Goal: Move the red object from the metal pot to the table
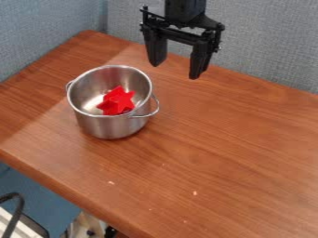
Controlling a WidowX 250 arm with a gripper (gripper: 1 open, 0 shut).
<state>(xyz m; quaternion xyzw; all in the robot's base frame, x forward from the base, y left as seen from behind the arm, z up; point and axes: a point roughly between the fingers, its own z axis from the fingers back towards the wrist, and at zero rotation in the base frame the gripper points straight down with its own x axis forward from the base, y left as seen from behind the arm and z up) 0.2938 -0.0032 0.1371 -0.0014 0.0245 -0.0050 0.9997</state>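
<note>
A pale grey wall (280,51) with a mottled, fabric-like texture stands behind the black two-finger gripper (178,56) and runs off to its right; further left, past an upright corner line, a bluish-grey wall panel (44,28) fills the upper corner of the view. Below the gripper spreads the wooden table (230,153), warm orange-brown with fine grain, a soft sheen and a few small light specks. Its rounded front edge slants across the lower left, well apart from the gripper. Beyond that edge, farthest down and left from the gripper, lie a strip of blue (35,191), a whitish item (22,229) and a curved black cable (13,212), all cut by the frame.

The gripper hangs at the top of the view, open, its two dark fingers spread wide apart and pointing down.

Down and to the left of it, the stainless-steel pot (112,125) sits upright on the table, round and shiny, with thin wire loop handles at the rim, the clearest one on the side toward the gripper.

Inside the pot, down and left of the fingers and apart from them, is the red object (117,100): bright, saturated red, with angular, jutting corners and an uneven outline against the silvery interior. Its form is a chunky star.
</note>
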